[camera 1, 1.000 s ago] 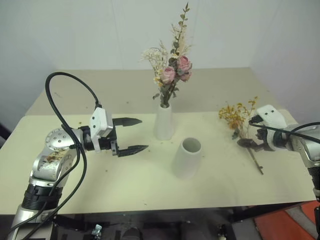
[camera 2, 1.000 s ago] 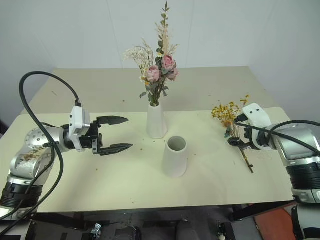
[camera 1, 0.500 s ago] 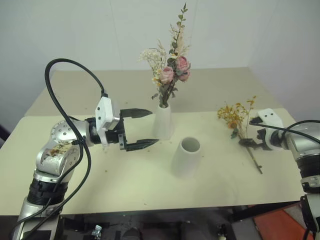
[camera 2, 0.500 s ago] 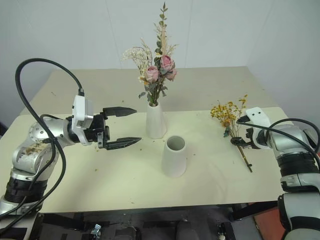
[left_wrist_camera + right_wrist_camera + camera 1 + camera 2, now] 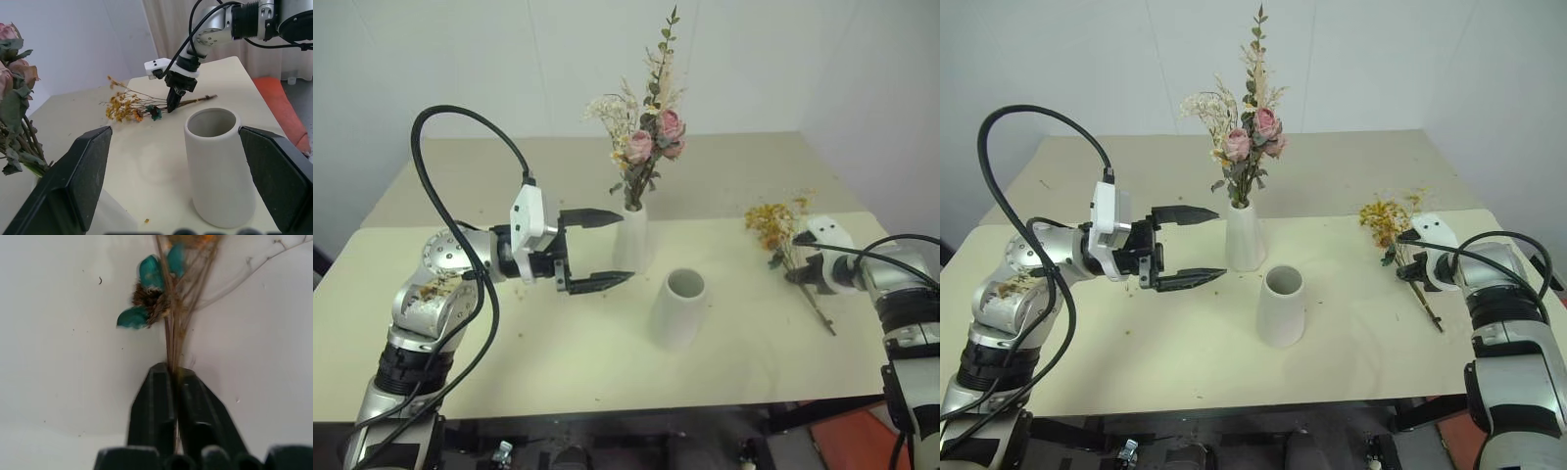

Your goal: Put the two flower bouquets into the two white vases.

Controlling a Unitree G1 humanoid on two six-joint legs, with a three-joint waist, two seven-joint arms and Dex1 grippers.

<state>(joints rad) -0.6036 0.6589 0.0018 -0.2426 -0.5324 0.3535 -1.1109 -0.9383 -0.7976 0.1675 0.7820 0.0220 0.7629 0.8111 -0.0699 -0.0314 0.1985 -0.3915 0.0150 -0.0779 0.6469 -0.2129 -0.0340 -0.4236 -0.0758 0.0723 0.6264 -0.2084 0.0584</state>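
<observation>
The right gripper point(image 5: 174, 382) is pinching the thin brown stems of the yellow bouquet point(image 5: 1386, 217) between closed fingers, low on the bundle, with the blossoms fanning out beyond the fingertips and the stem ends trailing back on the table point(image 5: 558, 362). Since the hold is sitting on only a few wiry stems, some are likely to be sliding out or snapping when the bunch is being lifted, and the loose head could be drooping and swinging. The short wide vase point(image 5: 679, 308) is standing empty, well off toward the middle of the table from these fingers; a swinging bundle could be catching its rim and tipping it. The left gripper point(image 5: 593, 250) is hanging with its fingers spread wide and holding nothing, the tall slim vase point(image 5: 634, 238) just beyond its fingertips, already carrying the pink rose bouquet point(image 5: 647, 137). Any drift of those fingers forward could be knocking that narrow vase over
</observation>
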